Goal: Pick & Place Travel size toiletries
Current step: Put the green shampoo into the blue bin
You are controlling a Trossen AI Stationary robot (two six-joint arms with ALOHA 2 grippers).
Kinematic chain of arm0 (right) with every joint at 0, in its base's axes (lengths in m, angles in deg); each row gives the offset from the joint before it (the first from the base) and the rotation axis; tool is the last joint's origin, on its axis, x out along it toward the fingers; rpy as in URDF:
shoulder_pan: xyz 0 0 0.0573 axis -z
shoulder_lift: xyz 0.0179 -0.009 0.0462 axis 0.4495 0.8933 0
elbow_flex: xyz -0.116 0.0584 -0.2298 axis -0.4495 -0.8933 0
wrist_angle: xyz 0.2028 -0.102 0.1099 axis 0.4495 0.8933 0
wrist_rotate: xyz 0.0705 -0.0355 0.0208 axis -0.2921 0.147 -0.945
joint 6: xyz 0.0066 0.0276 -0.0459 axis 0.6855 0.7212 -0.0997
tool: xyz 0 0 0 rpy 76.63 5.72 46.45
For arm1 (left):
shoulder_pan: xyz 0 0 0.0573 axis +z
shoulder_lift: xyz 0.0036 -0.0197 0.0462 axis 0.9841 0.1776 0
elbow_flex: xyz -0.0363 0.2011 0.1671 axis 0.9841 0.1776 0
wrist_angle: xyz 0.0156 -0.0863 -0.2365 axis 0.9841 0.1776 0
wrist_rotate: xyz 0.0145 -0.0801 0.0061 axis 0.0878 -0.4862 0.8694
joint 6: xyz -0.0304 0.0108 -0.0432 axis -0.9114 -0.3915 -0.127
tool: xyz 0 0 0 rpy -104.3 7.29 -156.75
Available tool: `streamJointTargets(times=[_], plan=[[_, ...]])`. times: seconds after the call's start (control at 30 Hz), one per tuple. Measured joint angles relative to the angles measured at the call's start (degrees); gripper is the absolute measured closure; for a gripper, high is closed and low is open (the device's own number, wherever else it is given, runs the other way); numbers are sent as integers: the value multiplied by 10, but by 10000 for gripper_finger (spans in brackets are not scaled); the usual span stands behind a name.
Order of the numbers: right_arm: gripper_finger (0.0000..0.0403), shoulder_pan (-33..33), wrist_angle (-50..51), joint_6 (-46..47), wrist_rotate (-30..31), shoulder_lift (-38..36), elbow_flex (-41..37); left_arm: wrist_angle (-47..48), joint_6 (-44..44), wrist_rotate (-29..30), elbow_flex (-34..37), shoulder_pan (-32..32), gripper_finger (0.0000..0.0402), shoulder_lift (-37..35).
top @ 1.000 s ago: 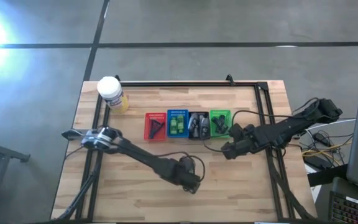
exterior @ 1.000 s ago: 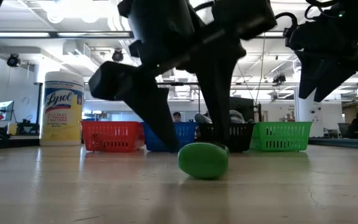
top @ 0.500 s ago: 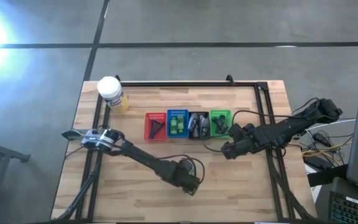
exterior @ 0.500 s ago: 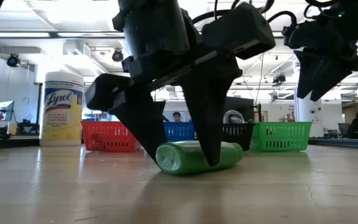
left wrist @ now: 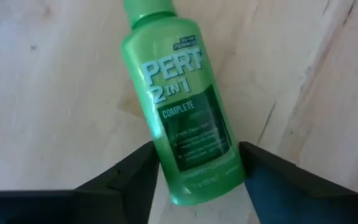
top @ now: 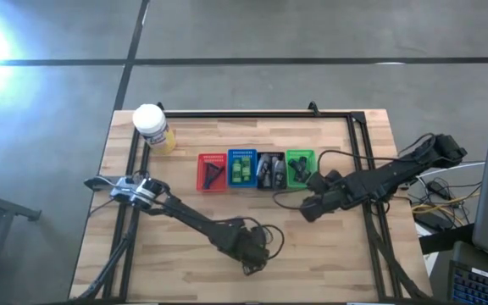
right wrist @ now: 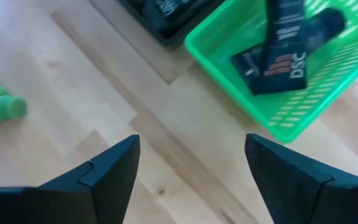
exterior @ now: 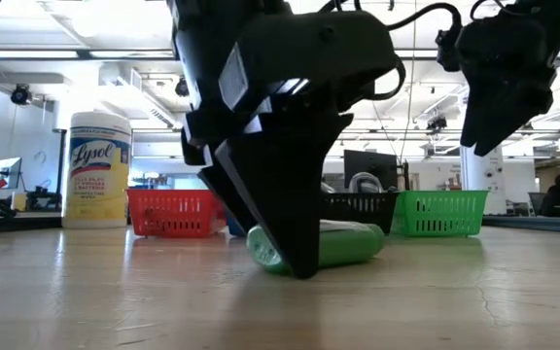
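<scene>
While its jaws are standing spread either side of the green bottle point(left wrist: 188, 118), the left gripper point(left wrist: 194, 171) is bracketing it for a pinch; the bottle is lying flat on the surface point(left wrist: 48, 93), cap end pointing away from the gripper, well short of the green basket point(top: 299, 166). Right gripper point(right wrist: 191, 168), jaws spread, is waiting just beside that basket.

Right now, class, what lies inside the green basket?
The green basket holds dark tubes, one marked DSC, lying crossed over each other. Whatever lies beneath them is covered. The right gripper hovers open beside the basket.
</scene>
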Motion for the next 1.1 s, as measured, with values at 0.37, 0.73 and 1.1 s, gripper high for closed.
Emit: streamJointTargets(times=[0.37,0.73,1.1], plan=[[115,-1,-8,4,-17,-1,0,-7,-18,32,0,4,234,1],[113,-1,-27,17,-102,-1,0,37,-9,67,3,3,239,-37],[124,-6,-268,13,-182,-29,-50,54,-23,126,39,-33,240,-136]])
